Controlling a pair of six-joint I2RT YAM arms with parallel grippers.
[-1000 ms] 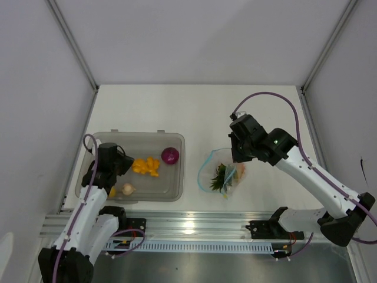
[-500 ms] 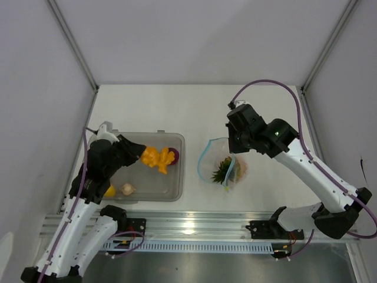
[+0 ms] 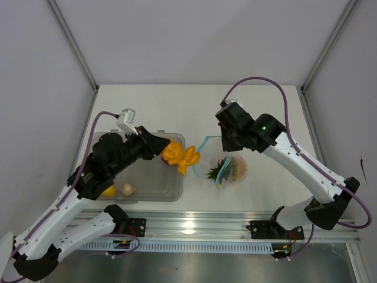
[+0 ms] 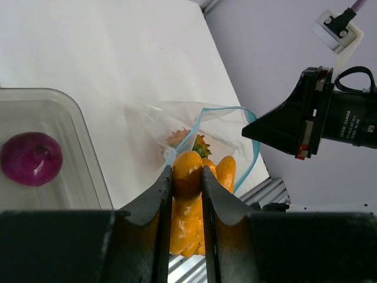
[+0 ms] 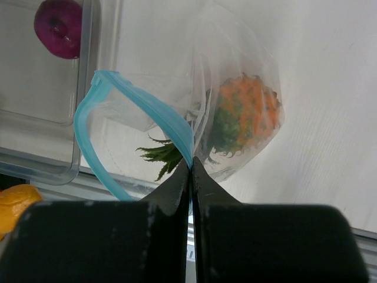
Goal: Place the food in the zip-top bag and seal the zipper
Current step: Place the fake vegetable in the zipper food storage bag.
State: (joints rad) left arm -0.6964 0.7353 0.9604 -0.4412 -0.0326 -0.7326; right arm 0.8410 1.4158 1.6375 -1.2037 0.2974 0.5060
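My left gripper [image 3: 168,150] [image 4: 187,177] is shut on a bunch of orange fruits [image 3: 180,157] [image 4: 188,203] and holds it above the gap between the tub and the zip-top bag [image 3: 227,168] [image 4: 177,121]. My right gripper [image 3: 225,147] [image 5: 189,168] is shut on the bag's light-blue zipper [image 5: 171,124] [image 3: 202,158] and holds the mouth open toward the left. Inside the bag lies a piece with spiky green leaves [image 3: 222,171] [image 5: 235,121]. The purple onion [image 4: 30,158] [image 5: 58,20], a pale garlic bulb [image 3: 126,188] and a yellow lemon [image 3: 109,191] lie in the tub.
The translucent grey tub [image 3: 177,187] [image 4: 88,153] stands at the left of the white table. An aluminium rail [image 3: 194,227] runs along the near edge. Grey walls close in the table's sides and back.
My left arm has lifted the orange fruits out of the tub and carried them right toward the bag's mouth. My right gripper has shifted slightly left and back, pulling the bag mouth wider.
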